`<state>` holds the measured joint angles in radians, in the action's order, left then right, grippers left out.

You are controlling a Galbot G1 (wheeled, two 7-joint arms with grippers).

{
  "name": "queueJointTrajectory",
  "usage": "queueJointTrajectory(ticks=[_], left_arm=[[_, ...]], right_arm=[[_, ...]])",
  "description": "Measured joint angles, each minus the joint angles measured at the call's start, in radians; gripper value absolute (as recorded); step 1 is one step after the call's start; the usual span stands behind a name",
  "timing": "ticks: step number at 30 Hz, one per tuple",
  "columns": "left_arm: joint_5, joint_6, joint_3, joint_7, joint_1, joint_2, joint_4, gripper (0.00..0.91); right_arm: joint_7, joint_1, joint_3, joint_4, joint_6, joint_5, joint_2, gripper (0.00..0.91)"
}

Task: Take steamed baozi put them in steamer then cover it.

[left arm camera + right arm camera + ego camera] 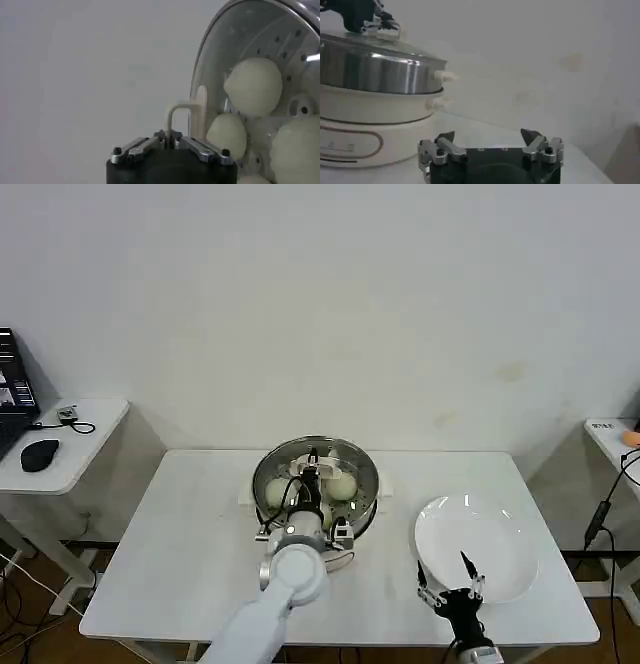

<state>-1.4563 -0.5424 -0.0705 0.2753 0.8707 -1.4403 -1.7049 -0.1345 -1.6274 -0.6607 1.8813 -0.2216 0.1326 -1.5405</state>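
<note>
The steamer (pixel 264 480) stands at the middle of the white table, a shiny steel pot (pixel 375 75) on a white base (pixel 365 120). The clear glass cover (pixel 240 30) lies on its rim. Through the glass I see four cream-white baozi (pixel 252 86) (pixel 227 135) (pixel 295 150) on the perforated tray. My left gripper (pixel 312 469) (pixel 170 140) is over the pot's centre, shut on the metal leg of the cover's beige handle (pixel 200 112). My right gripper (pixel 455 586) (pixel 489 136) stands open near the table's front right, holding nothing.
A flat white plate (pixel 500 534) with nothing on it lies right of the steamer, just beyond my right gripper. A side table (pixel 70 454) with a mouse and laptop stands at far left. Another table edge with cables (pixel 605 514) is at far right.
</note>
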Motion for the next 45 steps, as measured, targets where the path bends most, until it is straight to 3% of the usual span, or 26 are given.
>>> queueJointTrajectory(ticks=[14,31,37,45], left_arm=[[-0.003,0.005,-0.012,0.020,0.040,0.036,-0.080,0.907],[0.110,0.046,0.030,-0.020,0.220,0.197,-0.400,0.907],[0.312,0.118,0.150,-0.136,0.371,0.242,-0.517,0.907],[0.825,0.262,0.440,-0.375,0.572,0.250,-0.518,0.907]], right_arm=[[0.000,-0.002,0.017,0.000,0.001,0.013,-0.006,0.907],[0.001,-0.012,0.014,0.008,0.009,0.015,-0.001,0.907],[-0.001,-0.025,0.020,0.027,0.022,-0.002,0.012,0.907],[-0.006,-0.074,0.037,0.098,0.088,-0.085,0.074,0.907]])
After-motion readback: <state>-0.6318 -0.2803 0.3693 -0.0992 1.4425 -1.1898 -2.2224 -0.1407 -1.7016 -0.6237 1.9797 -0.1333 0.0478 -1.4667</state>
